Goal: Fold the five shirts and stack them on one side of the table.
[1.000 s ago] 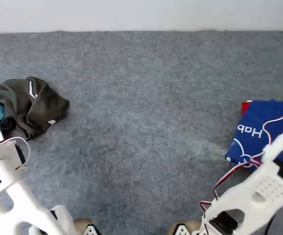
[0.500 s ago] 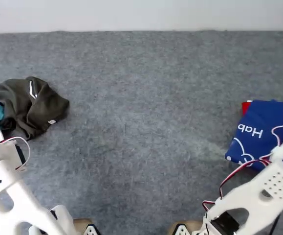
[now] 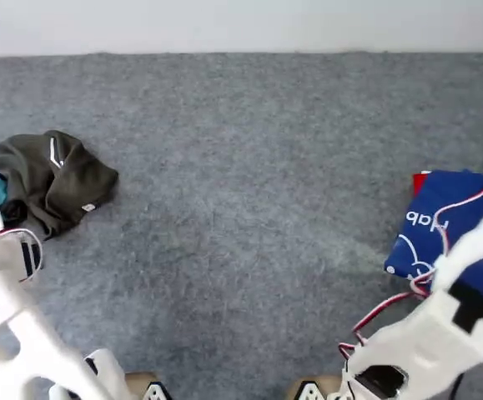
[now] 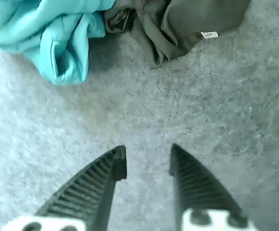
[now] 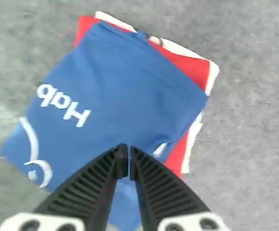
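Grey felt tabletop (image 3: pixel 249 167) held a crumpled olive shirt (image 3: pixel 53 179) at one side; the left wrist view showed a teal shirt (image 4: pixel 47 33) touching it, beyond the spread left gripper (image 4: pixel 146 161). Opposite, the right gripper (image 5: pixel 128 161), pressed together, hung over a folded blue shirt (image 5: pixel 110 101) stacked on a red shirt (image 5: pixel 193 72).

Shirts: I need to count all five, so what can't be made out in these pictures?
- Right wrist view: the blue shirt covers the red shirt and white cloth; only edges show, so deeper layers are unknown.
- Left wrist view: the teal shirt is cut off by the picture's edge.
- High view: the blue shirt lies partly behind the right arm.
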{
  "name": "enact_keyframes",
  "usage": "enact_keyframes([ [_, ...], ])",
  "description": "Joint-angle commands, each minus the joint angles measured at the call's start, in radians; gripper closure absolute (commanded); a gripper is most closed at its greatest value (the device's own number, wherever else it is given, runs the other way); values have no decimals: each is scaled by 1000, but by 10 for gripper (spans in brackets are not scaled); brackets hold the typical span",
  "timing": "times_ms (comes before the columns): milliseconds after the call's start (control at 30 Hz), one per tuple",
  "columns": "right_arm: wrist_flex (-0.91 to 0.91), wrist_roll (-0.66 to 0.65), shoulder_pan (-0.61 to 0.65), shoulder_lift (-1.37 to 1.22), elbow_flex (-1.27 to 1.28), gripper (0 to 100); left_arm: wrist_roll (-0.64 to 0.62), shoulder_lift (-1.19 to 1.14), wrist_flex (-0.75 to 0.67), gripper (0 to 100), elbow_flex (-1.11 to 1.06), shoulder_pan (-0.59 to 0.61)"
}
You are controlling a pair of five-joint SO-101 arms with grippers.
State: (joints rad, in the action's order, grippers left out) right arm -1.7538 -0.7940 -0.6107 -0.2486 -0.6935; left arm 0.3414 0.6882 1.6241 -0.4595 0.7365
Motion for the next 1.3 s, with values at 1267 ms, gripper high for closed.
enact_keyframes([
  [1267,-42,433,363,598,931,989,55,-1402,-26,727,1179,-222],
])
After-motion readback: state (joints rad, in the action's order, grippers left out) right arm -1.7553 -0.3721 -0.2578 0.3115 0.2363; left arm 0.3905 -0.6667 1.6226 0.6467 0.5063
